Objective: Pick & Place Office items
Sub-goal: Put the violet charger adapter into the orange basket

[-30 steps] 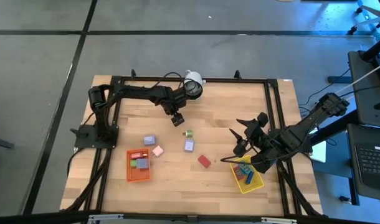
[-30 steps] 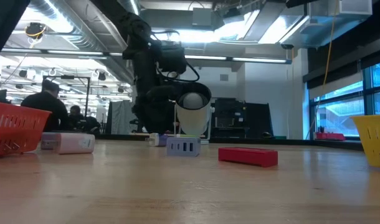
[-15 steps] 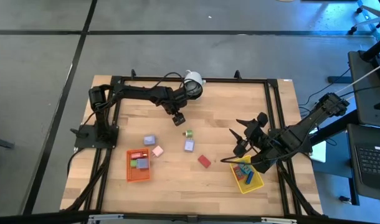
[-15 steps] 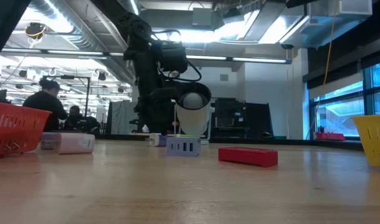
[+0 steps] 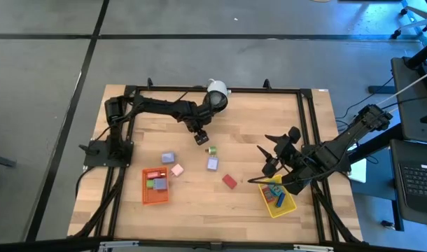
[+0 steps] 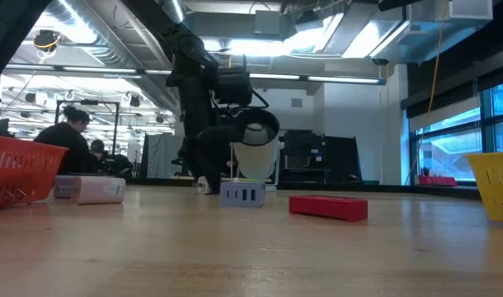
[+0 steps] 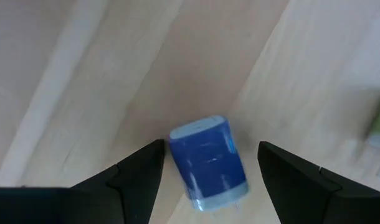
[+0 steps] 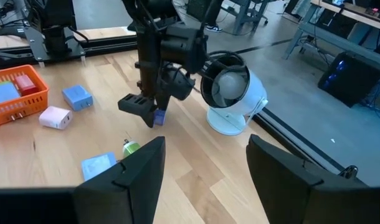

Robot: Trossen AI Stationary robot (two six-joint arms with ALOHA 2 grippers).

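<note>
On the wooden table (image 5: 241,122), the orange tray (image 5: 155,187) at near left holds red, green and lilac pieces and the yellow tray (image 5: 278,197) at near right holds blue ones, with lilac, pink, green and red blocks loose between them. The left gripper (image 5: 201,137) hangs far of centre beside the white lamp (image 5: 216,94), its fingers (image 7: 137,171) spread either side of a blue block (image 7: 208,162) without touching it. The right gripper (image 5: 275,152) waits part open and empty, just far of the yellow tray.

left gripper (image 5: 201,138) | moved nearer green piece (image 5: 212,150) | apparently lower
</note>
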